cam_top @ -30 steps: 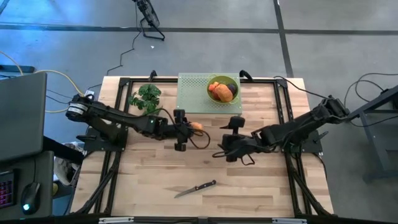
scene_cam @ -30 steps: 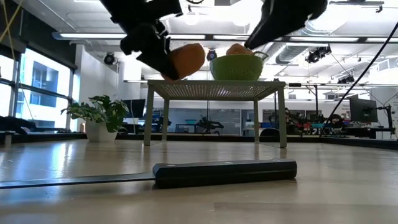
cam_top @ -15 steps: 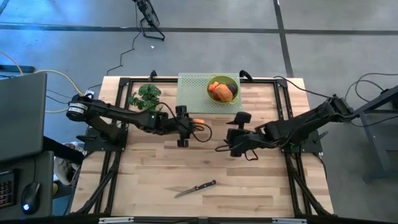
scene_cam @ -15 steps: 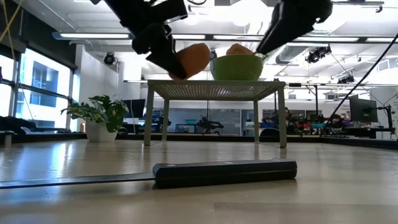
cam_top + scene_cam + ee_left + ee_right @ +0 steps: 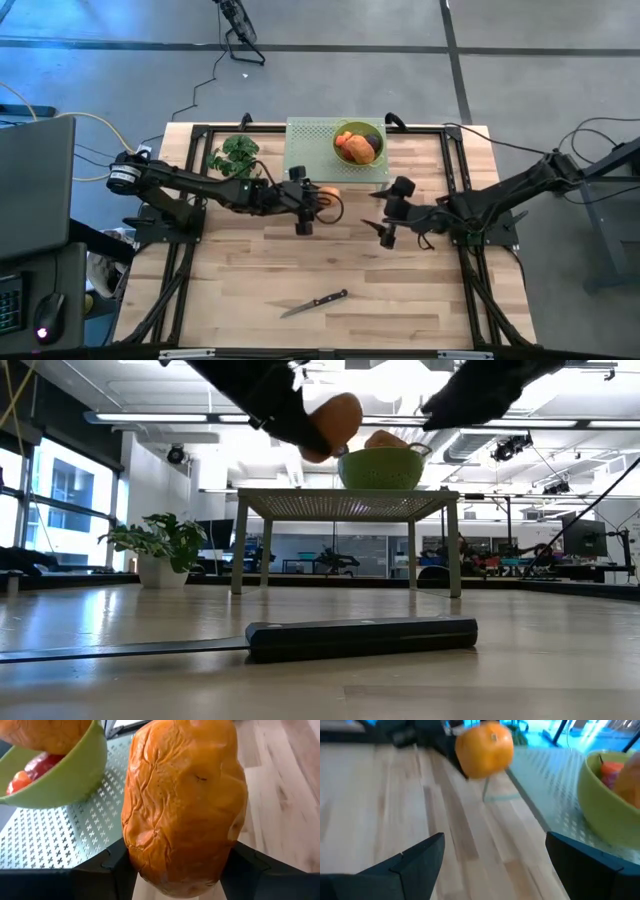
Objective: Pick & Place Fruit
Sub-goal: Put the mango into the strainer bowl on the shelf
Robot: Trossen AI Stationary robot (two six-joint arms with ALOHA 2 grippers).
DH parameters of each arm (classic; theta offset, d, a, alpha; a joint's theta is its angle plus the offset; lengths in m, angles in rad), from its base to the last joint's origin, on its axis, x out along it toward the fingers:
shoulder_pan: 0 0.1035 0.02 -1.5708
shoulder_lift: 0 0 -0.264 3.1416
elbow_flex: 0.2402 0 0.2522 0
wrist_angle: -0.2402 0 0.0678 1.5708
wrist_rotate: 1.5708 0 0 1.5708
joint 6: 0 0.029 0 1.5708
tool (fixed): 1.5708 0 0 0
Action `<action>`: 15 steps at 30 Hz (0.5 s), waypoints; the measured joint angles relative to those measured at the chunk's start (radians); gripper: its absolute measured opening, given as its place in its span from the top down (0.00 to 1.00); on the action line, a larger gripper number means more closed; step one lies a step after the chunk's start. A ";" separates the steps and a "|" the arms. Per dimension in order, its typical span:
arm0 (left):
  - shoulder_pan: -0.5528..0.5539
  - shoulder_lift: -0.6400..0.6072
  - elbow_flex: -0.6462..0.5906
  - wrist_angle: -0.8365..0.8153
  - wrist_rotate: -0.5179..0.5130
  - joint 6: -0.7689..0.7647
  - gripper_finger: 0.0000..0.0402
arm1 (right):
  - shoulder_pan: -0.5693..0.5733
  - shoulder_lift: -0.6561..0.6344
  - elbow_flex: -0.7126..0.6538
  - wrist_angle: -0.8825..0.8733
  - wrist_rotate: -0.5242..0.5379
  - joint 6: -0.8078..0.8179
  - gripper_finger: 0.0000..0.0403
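Note:
My left gripper [image 5: 314,201] is shut on a wrinkled orange oval fruit [image 5: 328,193], high above the table just short of the green perforated stand [image 5: 310,150]. A green bowl [image 5: 359,143] on that stand holds another orange oval and red and dark purple fruit. In the low view the held fruit [image 5: 335,422] hangs mostly above the bowl's rim [image 5: 380,452]. My right gripper [image 5: 388,212] is open, right of the stand's near corner, touching nothing. My left gripper pinches the orange oval fruit between its two fingers [image 5: 107,865], which sit on the two sides of its near end [image 5: 150,870]. The fingers reach in roughly level from the table's left. The fruit is lifted clear and sticks out forward past the fingers toward the bowl [image 5: 60,775].
A green leafy bunch [image 5: 236,156] lies left of the stand. A black-handled knife [image 5: 315,302] lies near the table's near edge, its handle [image 5: 360,637] in front in the low view. Bare wood spreads between the arms and the knife.
My left gripper has carried the orange fruit up and toward the table's right and far side, closer to the bowl. My right gripper has drawn back toward the table's right edge, still open.

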 joint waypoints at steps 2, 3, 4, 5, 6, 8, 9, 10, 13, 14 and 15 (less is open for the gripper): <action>0.000 0.000 0.000 0.010 0.000 -0.001 0.47 | 0.000 0.002 -0.003 0.061 -0.006 0.000 0.16; 0.000 0.000 0.000 0.011 0.000 -0.004 0.47 | 0.000 0.008 -0.005 0.080 -0.005 -0.001 0.16; 0.000 0.000 0.000 0.011 0.000 -0.009 0.47 | -0.001 0.016 -0.004 0.105 -0.005 0.001 0.16; 0.000 0.000 0.000 0.011 0.000 -0.012 0.47 | -0.002 0.022 -0.004 0.130 -0.006 0.013 0.16; 0.000 0.000 0.000 0.011 0.000 -0.013 0.47 | -0.002 0.032 -0.004 0.147 -0.005 0.029 0.16; 0.000 0.000 0.000 0.013 0.000 -0.014 0.47 | -0.002 0.057 -0.006 0.197 -0.003 0.060 0.16; 0.000 0.000 0.000 0.019 0.000 -0.016 0.47 | -0.002 0.071 -0.005 0.225 0.006 0.072 0.16; 0.000 0.001 0.000 0.030 0.000 -0.017 0.47 | -0.002 0.087 -0.004 0.248 0.020 0.081 0.16; 0.000 0.001 0.000 0.067 -0.002 -0.016 0.46 | -0.001 0.143 -0.004 0.332 0.100 0.085 0.16; 0.000 0.001 0.000 0.076 -0.006 -0.016 0.46 | -0.001 0.161 -0.004 0.359 0.130 0.086 0.16; 0.000 0.001 0.000 0.082 -0.009 -0.016 0.46 | -0.001 0.180 -0.004 0.386 0.154 0.085 0.16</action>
